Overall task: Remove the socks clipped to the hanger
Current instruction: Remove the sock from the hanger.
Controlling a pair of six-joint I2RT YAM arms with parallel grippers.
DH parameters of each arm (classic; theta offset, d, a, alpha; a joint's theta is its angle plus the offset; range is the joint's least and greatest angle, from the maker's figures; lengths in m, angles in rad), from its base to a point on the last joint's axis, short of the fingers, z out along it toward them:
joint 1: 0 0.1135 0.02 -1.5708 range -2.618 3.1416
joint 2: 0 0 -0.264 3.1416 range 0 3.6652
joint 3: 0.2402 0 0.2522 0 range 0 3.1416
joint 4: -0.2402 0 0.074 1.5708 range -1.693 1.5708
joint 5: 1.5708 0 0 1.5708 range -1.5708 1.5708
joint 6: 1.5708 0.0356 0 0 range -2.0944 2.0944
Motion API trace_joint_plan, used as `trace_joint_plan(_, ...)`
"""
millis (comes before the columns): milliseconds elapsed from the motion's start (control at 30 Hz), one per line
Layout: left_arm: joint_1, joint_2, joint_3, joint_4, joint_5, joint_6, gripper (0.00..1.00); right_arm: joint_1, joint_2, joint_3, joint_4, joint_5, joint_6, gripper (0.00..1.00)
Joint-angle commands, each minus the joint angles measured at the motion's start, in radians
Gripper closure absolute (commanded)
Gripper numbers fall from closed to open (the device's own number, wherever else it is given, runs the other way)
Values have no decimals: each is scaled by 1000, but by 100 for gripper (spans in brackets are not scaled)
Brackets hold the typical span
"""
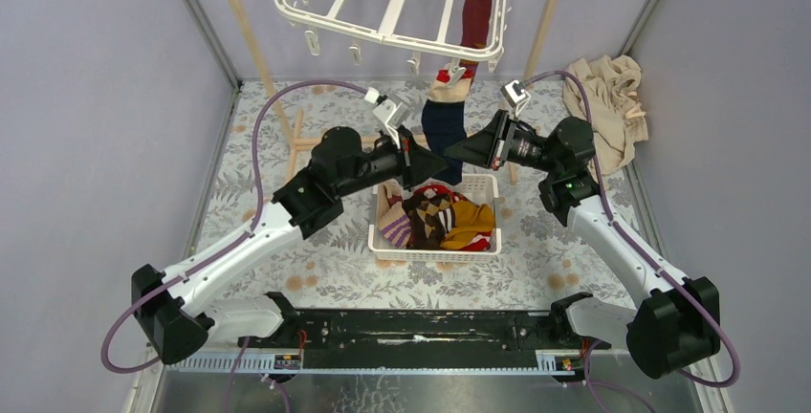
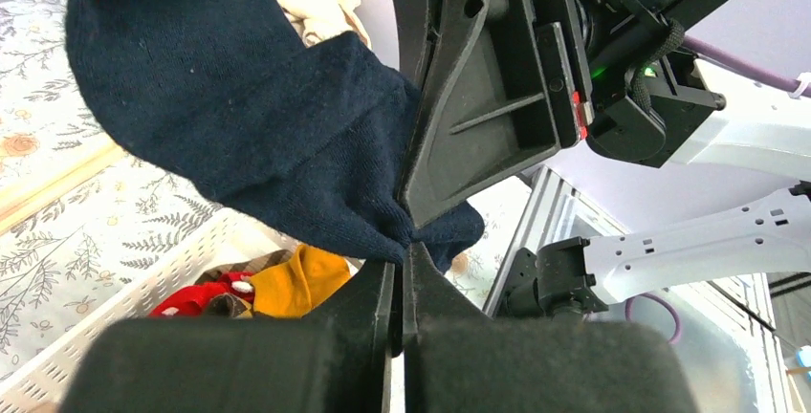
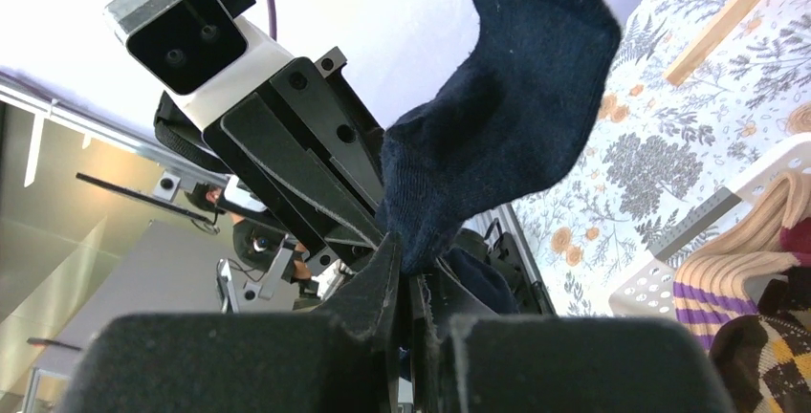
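Note:
The white hanger (image 1: 397, 7) hangs at the top of the view. A navy sock (image 1: 442, 131) with a tan cuff dangles from one of its front clips, and a red and mustard striped sock (image 1: 475, 16) is clipped behind it. My left gripper (image 1: 435, 166) is shut on the navy sock (image 2: 239, 117) at its toe end, coming from the left. My right gripper (image 1: 457, 155) is shut on the same sock (image 3: 507, 117) from the right. The two grippers' fingertips nearly touch, with my left gripper (image 2: 406, 246) and right gripper (image 3: 406, 260) both pinching dark fabric.
A white perforated basket (image 1: 432, 254) directly below the grippers holds several loose socks. A wooden pole frame (image 1: 251, 40) carries the hanger. A beige cloth (image 1: 607, 97) lies at the back right on the floral tabletop.

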Motion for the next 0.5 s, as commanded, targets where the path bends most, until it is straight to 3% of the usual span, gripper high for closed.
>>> trace_joint_plan(0, 44, 47, 100, -61, 135, -41, 100, 12, -13, 12, 25, 9, -26, 94)
trace_joint_plan(233, 93, 28, 136, -126, 200, -56, 100, 12, -19, 19, 3, 10, -38, 80)
trace_joint_plan(467, 133, 3, 166, -188, 230, -62, 100, 12, -26, 25, -32, 15, -65, 58)
